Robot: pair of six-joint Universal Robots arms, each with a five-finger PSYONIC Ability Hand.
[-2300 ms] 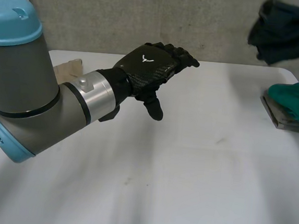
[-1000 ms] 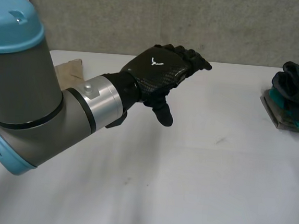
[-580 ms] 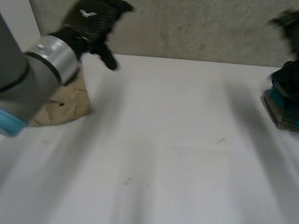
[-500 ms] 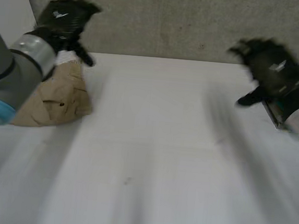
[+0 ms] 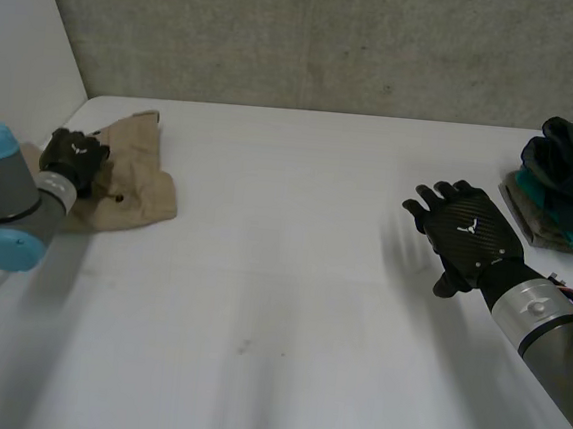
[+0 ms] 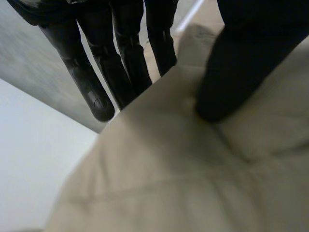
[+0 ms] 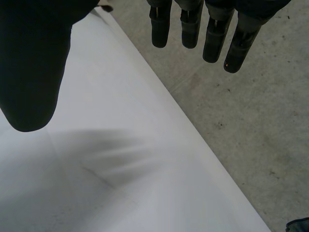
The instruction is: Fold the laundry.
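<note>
Currently the beige cloth lies crumpled and creased, not yet folded, at the far left corner of the table. Left hand rests on its left part, fingers straight and thumb tip on the fabric, with a ridge rising between them. The grasp is not closed; it is probably placed to pinch and drag the cloth to centre. Right hand hovers wide open and empty over bare table, likely ready to assist. Folded stack sits at the right edge
</note>
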